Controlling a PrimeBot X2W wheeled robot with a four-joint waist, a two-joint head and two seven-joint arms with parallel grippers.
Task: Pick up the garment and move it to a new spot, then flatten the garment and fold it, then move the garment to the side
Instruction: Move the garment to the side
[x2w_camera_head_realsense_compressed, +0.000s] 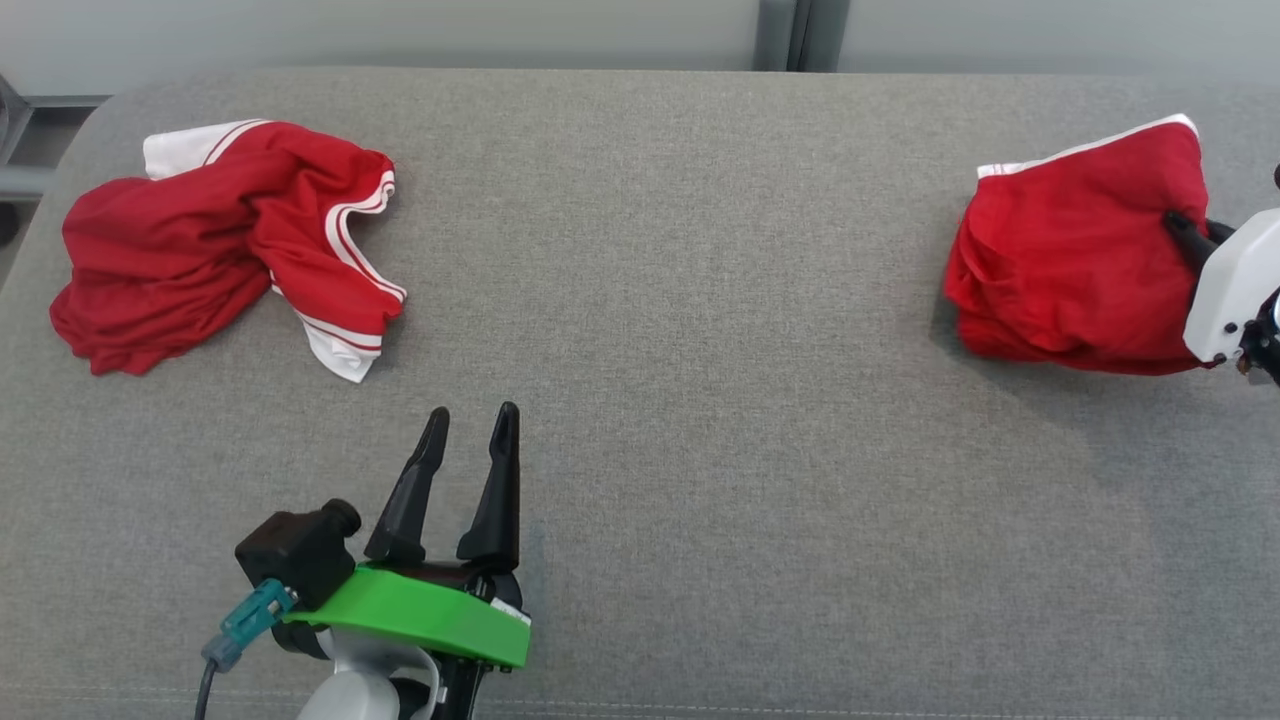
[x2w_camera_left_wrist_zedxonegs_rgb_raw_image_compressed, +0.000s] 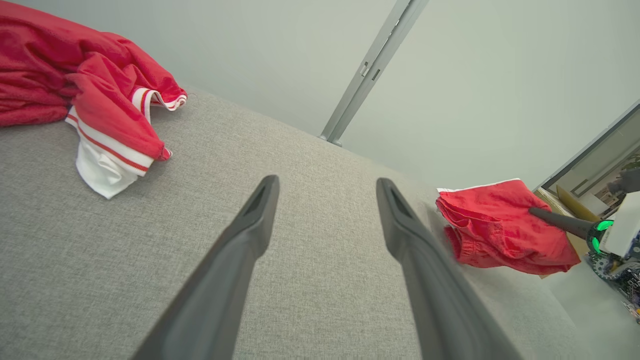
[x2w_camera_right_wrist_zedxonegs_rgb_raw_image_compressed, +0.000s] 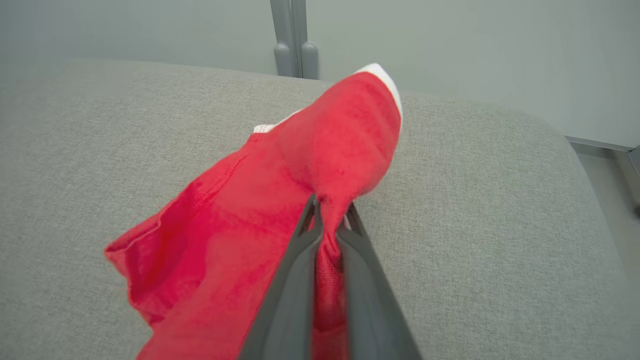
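The right jaws pinch the folded red garment (x2w_camera_head_realsense_compressed: 1070, 260) tight. Lay it flat, well inside the grey cushion (x2w_camera_head_realsense_compressed: 700, 350) edge. The left jaws are wide and empty.

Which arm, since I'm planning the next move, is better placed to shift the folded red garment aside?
Right. The right gripper is shut on the folded garment; the left gripper hangs open over the bare couch, well apart from it.
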